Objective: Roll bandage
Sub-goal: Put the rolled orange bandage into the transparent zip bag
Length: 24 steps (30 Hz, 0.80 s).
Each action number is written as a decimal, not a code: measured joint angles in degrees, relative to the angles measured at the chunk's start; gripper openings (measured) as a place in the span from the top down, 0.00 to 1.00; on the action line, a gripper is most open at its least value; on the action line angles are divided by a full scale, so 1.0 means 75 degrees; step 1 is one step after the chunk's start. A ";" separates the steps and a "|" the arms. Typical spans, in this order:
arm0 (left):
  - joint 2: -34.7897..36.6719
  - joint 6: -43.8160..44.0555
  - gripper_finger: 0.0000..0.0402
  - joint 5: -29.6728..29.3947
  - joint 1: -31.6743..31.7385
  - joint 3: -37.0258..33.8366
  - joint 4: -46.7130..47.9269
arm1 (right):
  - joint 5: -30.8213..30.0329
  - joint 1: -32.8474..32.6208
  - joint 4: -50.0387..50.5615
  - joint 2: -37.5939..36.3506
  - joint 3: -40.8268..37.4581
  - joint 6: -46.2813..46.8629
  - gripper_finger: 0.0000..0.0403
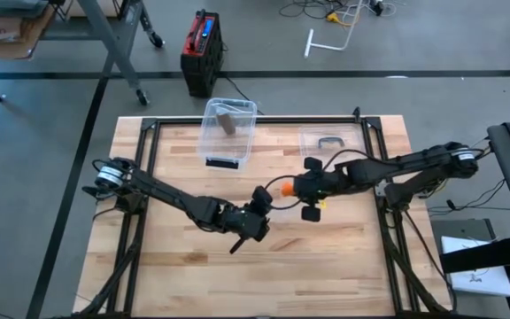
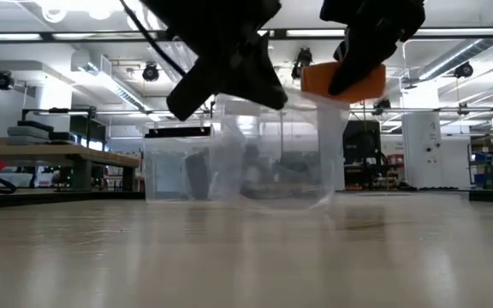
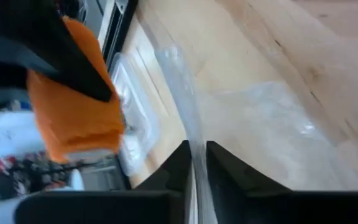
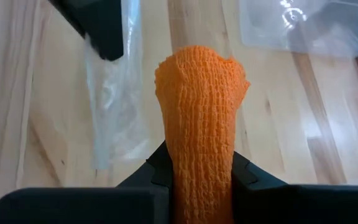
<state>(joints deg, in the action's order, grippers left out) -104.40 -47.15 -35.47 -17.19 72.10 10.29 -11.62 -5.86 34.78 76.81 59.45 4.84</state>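
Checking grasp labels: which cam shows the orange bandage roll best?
Right wrist view: the orange bandage roll stands mid-frame, weave visible, clamped by the right gripper. Left wrist shows it partly hidden, low view one corner, high view only a dot.

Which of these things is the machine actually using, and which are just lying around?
In use:
- orange bandage roll, gripped in the right gripper
- clear plastic wrapper, pinched in the left gripper

Lying about:
- clear plastic box at the table's far side
- its flat lid beside it
- red case on the floor

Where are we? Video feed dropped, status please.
Right end effector shut on orange bandage. Left end effector pinching clear plastic wrapper. Both above table, nothing blocking.
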 joint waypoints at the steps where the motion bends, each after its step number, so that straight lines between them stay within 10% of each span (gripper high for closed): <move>1: 0.0000 0.0170 0.90 0.0018 0.0000 -0.0101 -0.0117 | -0.0002 0.0002 -0.0005 -0.0066 -0.0040 0.0059 0.86; 11: -0.0003 0.2303 0.69 0.0062 -0.0009 -0.0793 -0.0382 | -0.0005 -0.0006 -0.0399 0.0020 -0.0267 0.0216 0.86; 24: 0.0042 0.3800 0.77 -0.0661 0.0283 -0.1423 -0.0499 | -0.0007 -0.0076 -0.0513 0.0019 -0.0278 0.0363 0.85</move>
<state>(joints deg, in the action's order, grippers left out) -104.08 -18.66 -40.43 -15.07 61.42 6.54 -11.68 -6.43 30.93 76.95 57.36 7.56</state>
